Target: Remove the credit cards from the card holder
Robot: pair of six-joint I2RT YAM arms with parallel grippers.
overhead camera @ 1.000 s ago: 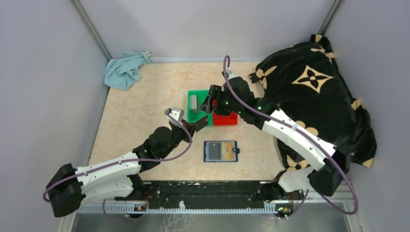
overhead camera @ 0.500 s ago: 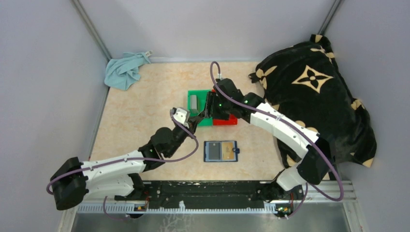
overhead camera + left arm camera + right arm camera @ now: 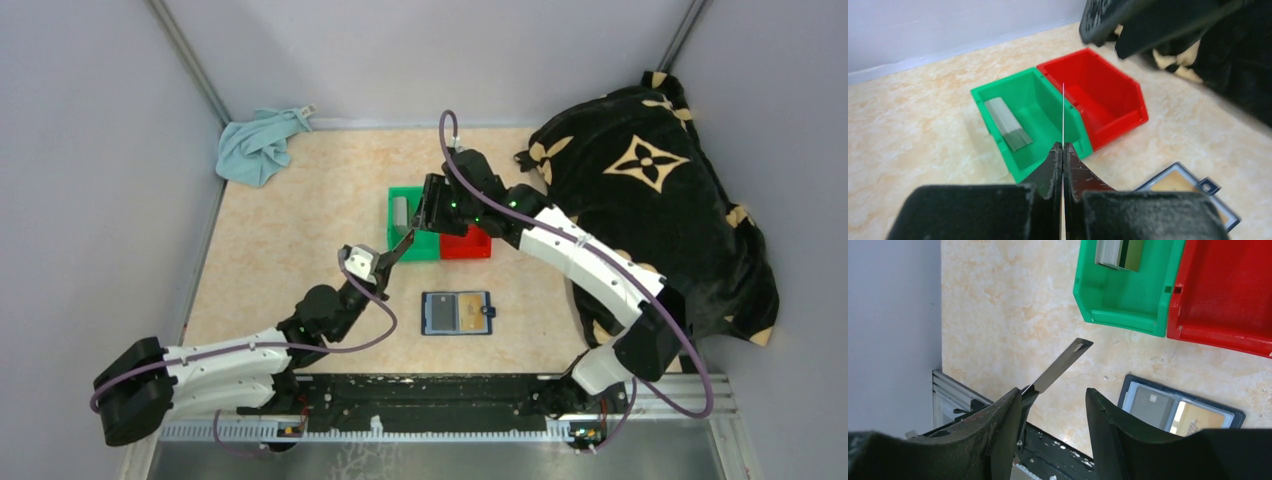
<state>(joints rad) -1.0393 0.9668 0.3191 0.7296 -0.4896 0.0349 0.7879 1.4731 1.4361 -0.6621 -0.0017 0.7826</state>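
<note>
Beige marbled worktop, grey walls on three sides. Card holder (image 3: 457, 313) lies open and flat on the worktop, nearer the arm bases than the two bins and apart from them, with a grey card (image 3: 439, 313) in its left pocket, a tan-gold card (image 3: 468, 313) in its right pocket and the snap tab on its right edge. Green bin (image 3: 392, 228) and red bin (image 3: 466, 247) sit side by side and touching, green on the left. A small stack of grey cards (image 3: 1008, 122) leans inside the green bin; the red bin's inside looks bare. Left fingers (image 3: 1050, 170) are clenched on one thin card (image 3: 1063, 110), which shows only edge-on in the left wrist view and sticks up out of the tips, raised off the worktop just in front of the green bin. Right fingers (image 3: 998, 430) are spread apart with nothing between them, hanging over the bins; from the right wrist view the held card (image 3: 1060, 365) shows below them. Black flower-patterned blanket (image 3: 650, 200) is heaped at the right side. Light-blue cloth (image 3: 258, 145) is crumpled in the far left corner.
</note>
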